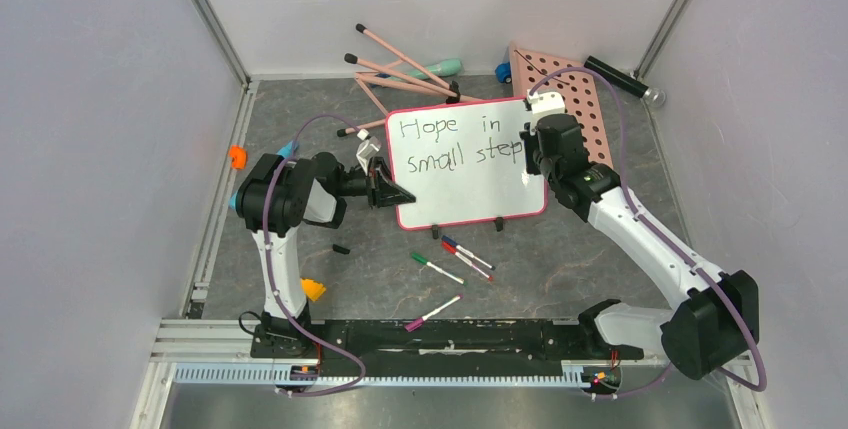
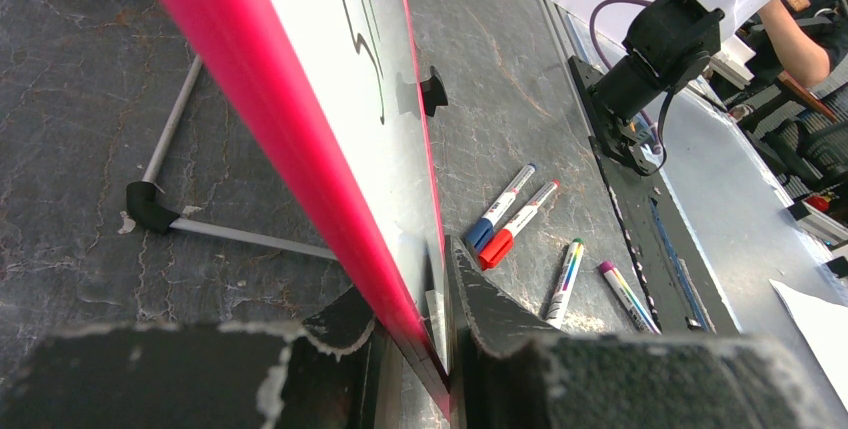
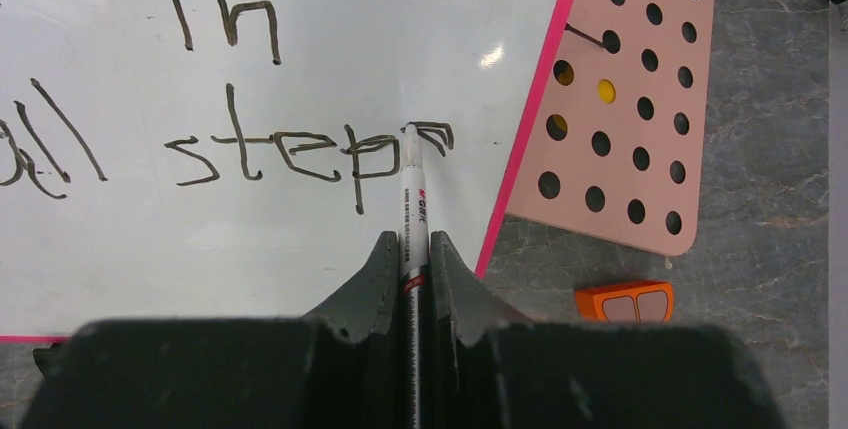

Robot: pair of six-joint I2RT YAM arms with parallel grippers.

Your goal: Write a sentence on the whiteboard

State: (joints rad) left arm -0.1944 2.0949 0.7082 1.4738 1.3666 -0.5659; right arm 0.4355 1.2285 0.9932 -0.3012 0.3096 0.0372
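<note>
My left hand [image 1: 388,190] clamps the left edge of the whiteboard [image 1: 470,194], standing on the bench [image 1: 570,259]. My right hand [image 3: 412,249] grips a marker [image 3: 413,189], its tip touching the sentence [image 3: 297,154] after "step".

Plain pale grey-lilac walls [image 1: 90,149], joined by slanting aluminium corner posts [image 1: 208,17], close in three sides of a dark grey, marble-veined tabletop [image 1: 545,269] under even, soft light.
</note>
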